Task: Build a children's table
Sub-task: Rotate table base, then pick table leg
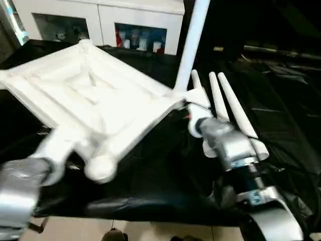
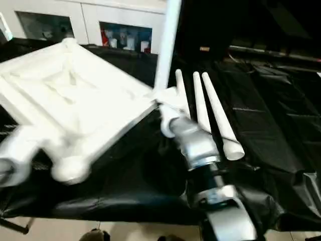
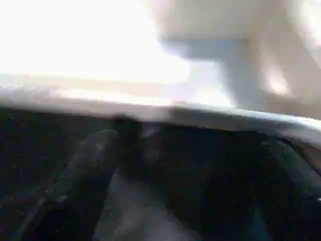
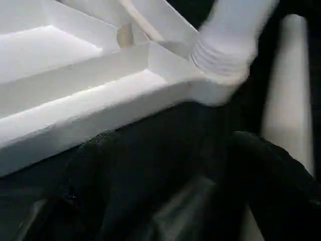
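Tabletop (image 1: 95, 95) white ribbed plastic, threaded cylindrical leg (image 1: 193, 42) upright in corner socket; right claw (image 4: 165, 165) spread; left claw unclear.

White glass-door cabinet (image 1: 100, 22) behind

Silver forearms (image 1: 235, 148), black wrist joints, black fingers (image 4: 105, 186).

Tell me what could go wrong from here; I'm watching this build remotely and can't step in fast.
The standing leg looks tilted, with thread still showing at its socket, so it may not be fully seated and could lean over. The tabletop rests unevenly on the black cloth, so a push could shift it. Three loose legs lie right beside the right arm; a sweep could roll them away.
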Available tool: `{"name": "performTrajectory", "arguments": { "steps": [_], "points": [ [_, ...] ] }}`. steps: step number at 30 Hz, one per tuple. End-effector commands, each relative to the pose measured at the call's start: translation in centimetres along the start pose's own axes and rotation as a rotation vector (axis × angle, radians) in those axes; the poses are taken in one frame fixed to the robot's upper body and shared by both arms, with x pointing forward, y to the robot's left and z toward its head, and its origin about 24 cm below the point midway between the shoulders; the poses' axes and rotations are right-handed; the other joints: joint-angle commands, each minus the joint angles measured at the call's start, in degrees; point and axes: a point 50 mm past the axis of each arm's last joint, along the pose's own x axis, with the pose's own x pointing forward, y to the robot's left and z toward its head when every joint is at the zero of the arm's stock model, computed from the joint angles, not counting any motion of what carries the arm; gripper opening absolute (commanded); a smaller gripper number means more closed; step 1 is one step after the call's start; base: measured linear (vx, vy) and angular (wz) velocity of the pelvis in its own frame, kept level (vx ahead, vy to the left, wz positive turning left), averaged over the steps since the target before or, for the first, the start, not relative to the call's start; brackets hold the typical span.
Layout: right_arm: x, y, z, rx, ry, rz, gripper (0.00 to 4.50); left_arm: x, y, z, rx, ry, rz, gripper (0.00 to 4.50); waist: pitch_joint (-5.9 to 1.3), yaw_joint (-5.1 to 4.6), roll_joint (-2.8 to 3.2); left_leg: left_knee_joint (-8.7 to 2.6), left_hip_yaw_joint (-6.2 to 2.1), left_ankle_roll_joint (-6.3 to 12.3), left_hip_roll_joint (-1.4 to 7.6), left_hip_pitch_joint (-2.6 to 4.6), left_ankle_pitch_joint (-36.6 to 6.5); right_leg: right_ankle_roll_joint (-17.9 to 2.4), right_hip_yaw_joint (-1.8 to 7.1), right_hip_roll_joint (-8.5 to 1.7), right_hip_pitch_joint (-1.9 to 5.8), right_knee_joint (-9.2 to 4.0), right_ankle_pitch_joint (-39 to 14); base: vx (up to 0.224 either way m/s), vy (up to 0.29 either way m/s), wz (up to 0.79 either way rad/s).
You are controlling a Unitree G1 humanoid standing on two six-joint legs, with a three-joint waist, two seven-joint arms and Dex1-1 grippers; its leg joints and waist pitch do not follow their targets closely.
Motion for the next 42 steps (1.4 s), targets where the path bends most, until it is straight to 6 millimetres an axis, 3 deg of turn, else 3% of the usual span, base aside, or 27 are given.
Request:
{"name": "performTrajectory", "arguments": {
  "steps": [1, 3, 4, 6, 10, 13, 17, 25, 33, 42],
  "points": [
    [-0.5, -1.6, 0.4, 0.043, 0.015, -0.053, 3.78, -0.1, -0.9, 1.0, 0.022, -0.035, -0.048, 4.45, -4.31, -0.22, 1.97, -4.01, -0.69, -3.95, 1.49, 0.97, -13.0, -7.22, 3.14, -3.94, 2.37, -3.68, -9.81, 0.0, 0.0, 0.0],
    [-0.6, -2.1, 0.6, 0.059, 0.022, -0.068, 4.04, 0.0, -1.2, 1.3, 0.033, -0.046, -0.061, 4.5, -4.39, -0.3, 1.94, -3.84, -0.63, -3.71, 1.41, 0.79, -11.78, -7.19, 3.11, -3.91, 2.52, -3.59, -8.95, 0.0, 0.0, 0.0],
    [-0.7, -3.0, 0.6, 0.103, 0.063, -0.079, 4.04, 0.1, -1.9, 2.0, 0.052, -0.081, -0.094, 4.5, -4.37, -0.41, 1.63, -3.78, -0.55, -3.49, 1.29, 0.83, -11.6, -6.97, 3.1, -3.79, 2.57, -3.66, -9.4, 0.0, 0.0, 0.0],
    [-0.9, -3.5, 0.6, 0.133, 0.106, -0.08, 4.04, 0.2, -2.4, 2.6, 0.062, -0.105, -0.12, 4.5, -4.4, -0.3, 1.75, -3.67, -0.52, -3.41, 1.37, 0.91, -10.95, -7.02, 3.09, -3.84, 2.54, -3.65, -9.58, 0.0, 0.0, 0.0],
    [-1.0, -4.0, 0.4, 0.156, 0.156, -0.085, 4.48, 0.4, -3.2, 3.2, 0.076, -0.122, -0.157, 4.5, -4.41, -0.2, 1.72, -3.62, -0.54, -3.42, 1.38, 0.85, -10.35, -7.26, 3.0, -3.92, 2.62, -3.6, -9.46, 0.0, 0.0, 0.0],
    [-0.9, -4.2, 0.5, 0.167, 0.172, -0.084, 4.48, 0.3, -4.3, 4.0, 0.089, -0.159, -0.217, 4.5, -4.55, 0.03, 1.81, -3.52, -0.51, -3.73, 1.42, 1.05, -10.44, -7.48, 2.96, -3.91, 2.53, -3.53, -9.1, 0.0, 0.0, 0.0],
    [-0.7, -4.2, 0.4, 0.205, 0.237, -0.057, 4.48, 0.0, -5.1, 4.6, 0.121, -0.193, -0.275, 4.5, -4.59, -0.04, 1.6, -3.47, -0.55, -3.88, 1.34, 0.8, -10.11, -7.63, 2.88, -3.86, 2.81, -3.37, -8.51, 0.0, 0.0, 0.0],
    [-0.2, -4.3, 0.1, 0.243, 0.301, -0.05, 4.48, -0.6, -6.1, 5.8, 0.129, -0.315, -0.388, 4.5, -4.38, 0.01, 1.52, -3.41, -0.63, -4.63, 1.43, 0.84, -13.08, -7.03, 2.85, -3.99, 2.59, -3.71, -13.32, 0.0, 0.0, 0.0],
    [0.5, -4.0, -1.9, 0.281, 0.405, -0.039, 4.48, -0.7, -6.5, 6.5, 0.124, -0.394, -0.426, 4.5, -4.6, -0.03, 1.21, -3.17, -0.56, -4.5, 1.41, 0.68, -12.18, -6.93, 2.9, -4.1, 2.61, -3.58, -13.71, 0.0, 0.0, 0.0],
    [0.9, -4.6, -2.6, 0.279, 0.433, -0.07, 3.76, -1.0, -5.8, 7.1, 0.125, -0.454, -0.425, 4.5, -4.71, -0.13, 0.98, -3.06, -0.53, -4.65, 1.49, 0.72, -13.09, -6.7, 2.84, -4.12, 2.48, -3.55, -15.25, 0.0, 0.0, 0.0]
  ]
}}
